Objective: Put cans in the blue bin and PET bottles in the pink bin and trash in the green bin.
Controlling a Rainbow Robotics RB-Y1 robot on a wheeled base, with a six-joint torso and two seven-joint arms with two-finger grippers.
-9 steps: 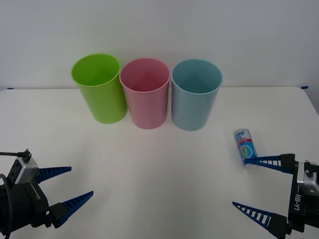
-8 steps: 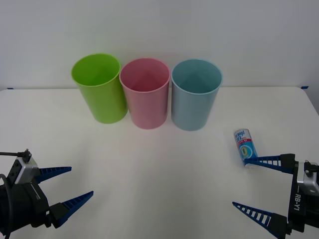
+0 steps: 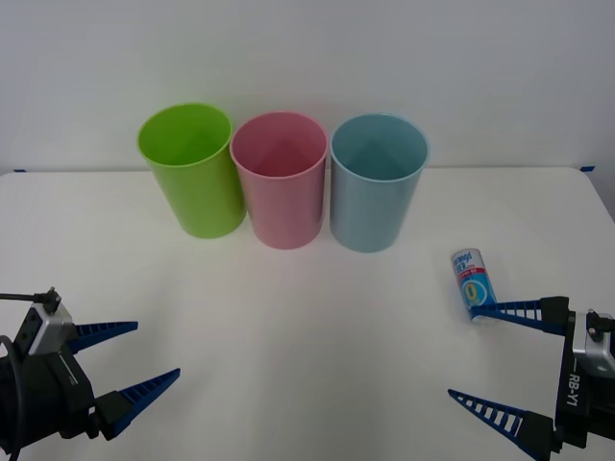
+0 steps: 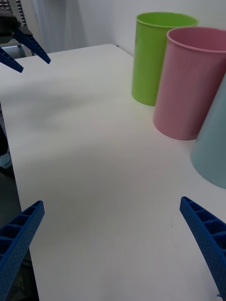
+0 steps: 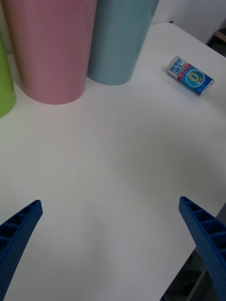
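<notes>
Your can (image 3: 473, 285) lies on its side on the surface (image 3: 307, 317) at four o'clock from the blue bin (image 3: 377, 182), just beyond your right gripper (image 3: 485, 359) — spread wide, empty. It looks light, smooth, dentable — grip mid-body, gently.

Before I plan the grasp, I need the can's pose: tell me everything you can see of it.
The can is small and slim, with a white-and-blue label reading CIDER and a silver end. It lies on its side on the white table, apart from the blue bin and nearer the robot's right. The open right gripper sits close by, one fingertip overlapping the can's near end in the front view; contact is unclear.
</notes>
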